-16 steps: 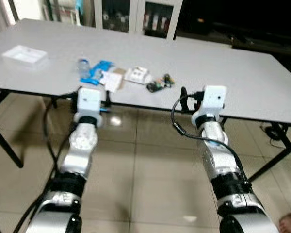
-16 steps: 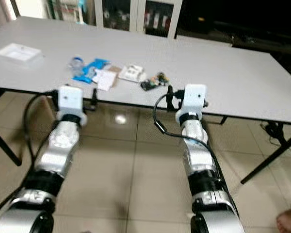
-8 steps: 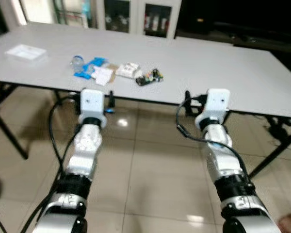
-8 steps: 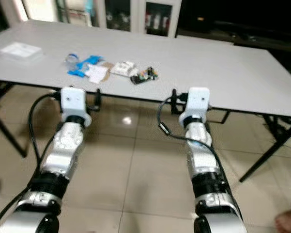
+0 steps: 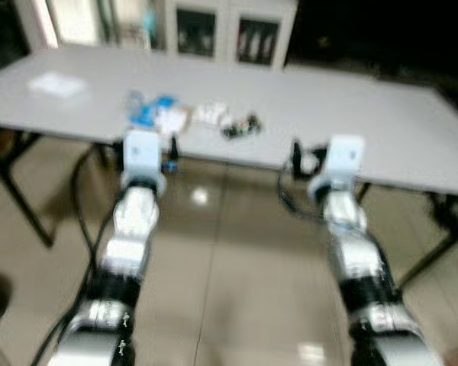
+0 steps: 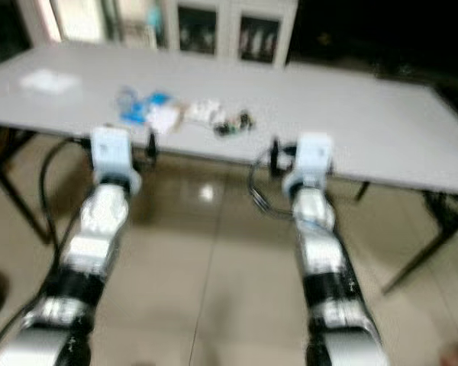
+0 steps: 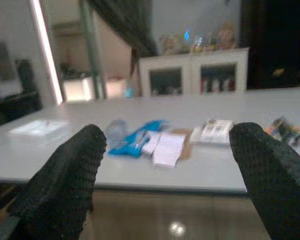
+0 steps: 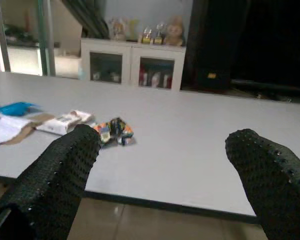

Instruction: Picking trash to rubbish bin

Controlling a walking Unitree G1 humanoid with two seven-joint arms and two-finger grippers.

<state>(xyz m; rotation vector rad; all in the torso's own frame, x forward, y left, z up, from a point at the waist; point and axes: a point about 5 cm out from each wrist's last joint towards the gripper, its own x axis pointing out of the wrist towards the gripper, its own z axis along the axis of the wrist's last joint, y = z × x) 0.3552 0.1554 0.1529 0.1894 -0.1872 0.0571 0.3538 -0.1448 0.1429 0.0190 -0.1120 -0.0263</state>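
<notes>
Both the left gripper (image 7: 165, 200) and the right gripper (image 8: 165, 190) hover spread wide and empty just short of the long grey table (image 8: 190, 150), where crumpled blue, white and multicoloured wrapper trash (image 7: 155, 142) lies clustered near its front edge.

A cluster of trash lies on the table (image 5: 382, 122) near its front edge, left of the middle: a plastic bottle (image 7: 116, 131) at the left end, then a blue wrapper (image 7: 140, 137), paper slips (image 7: 165, 147), a small carton (image 7: 213, 132) and a crumpled wrapper (image 8: 114, 131) at the right end. A flat tray (image 7: 32, 128) sits apart towards the table's left edge, and cabinets (image 8: 132, 65) stand behind its far edge. Both arms reach forward to just short of the front edge, the left gripper (image 7: 165, 170) before the bottle and slips, the right gripper (image 8: 165, 175) to the right of the crumpled wrapper.
</notes>
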